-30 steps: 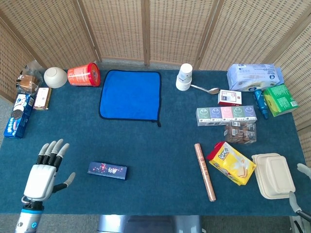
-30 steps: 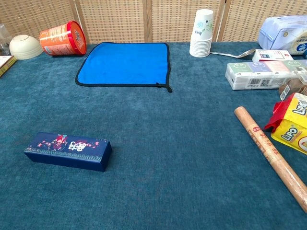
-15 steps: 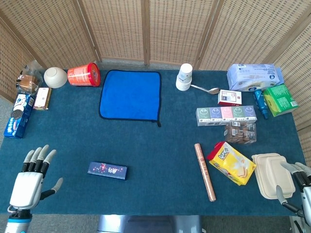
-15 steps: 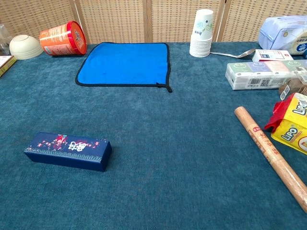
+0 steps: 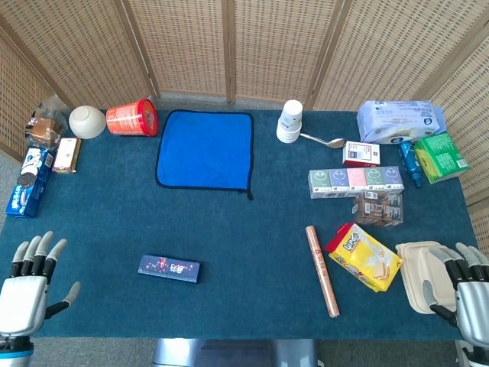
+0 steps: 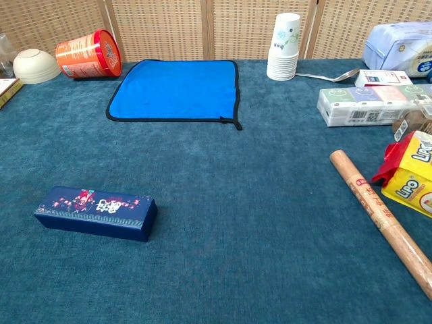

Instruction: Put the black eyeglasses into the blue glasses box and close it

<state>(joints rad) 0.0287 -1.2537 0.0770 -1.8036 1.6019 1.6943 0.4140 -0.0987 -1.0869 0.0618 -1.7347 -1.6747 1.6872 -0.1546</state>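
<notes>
The blue glasses box [image 5: 169, 267] lies closed on the front left of the blue table; in the chest view the box [image 6: 96, 212] shows a flower print on its lid. No black eyeglasses show in either view. My left hand [image 5: 25, 287] hovers at the front left corner, fingers spread, holding nothing, well left of the box. My right hand [image 5: 467, 297] is at the front right corner, fingers apart, beside the white clamshell container [image 5: 428, 275]. The chest view shows neither hand.
A blue cloth [image 5: 205, 149] lies at the back centre, with a red can [image 5: 131, 118] and a white bowl [image 5: 87, 121] to its left. A paper cup stack [image 5: 289, 121], spoon, boxes, a yellow snack bag [image 5: 365, 257] and a brown roll [image 5: 322, 270] fill the right side.
My left hand has drawn back toward the front left corner, away from the box. My right hand has come up into view at the front right, beside the clamshell container.
</notes>
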